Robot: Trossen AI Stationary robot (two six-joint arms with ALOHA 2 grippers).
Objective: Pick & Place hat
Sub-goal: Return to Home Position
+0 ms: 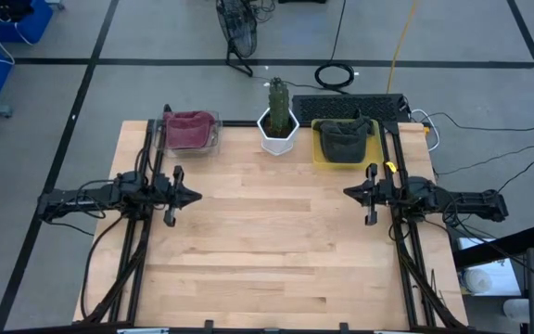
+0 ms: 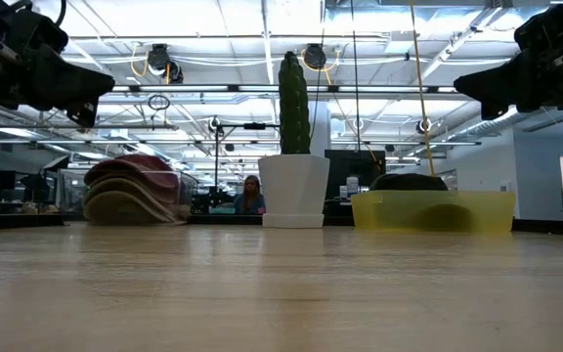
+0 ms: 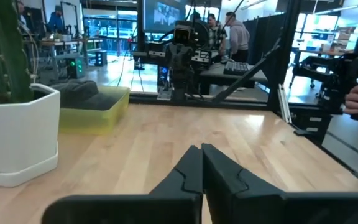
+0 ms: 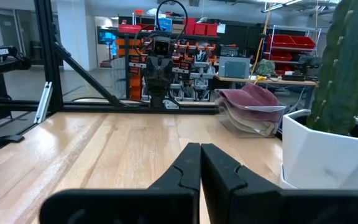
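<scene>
The left gripper is held above the left side of the table, its fingers pressed together with nothing between them. The right gripper is held opposite it above the right side, pointed back at the left one. Its fingers are likewise pressed together on nothing. Beyond the left gripper, toward the far edge and well apart from it, a transparent bin is seen with the red cap inside. Beyond the right gripper, near the same far edge, the black cap is found in a yellow bin. Between the two bins a cactus stands upright in a white pot, farther out than both grippers and roughly midway between them. Farther off, past the table, people are seen standing in the room in the left wrist view.
</scene>
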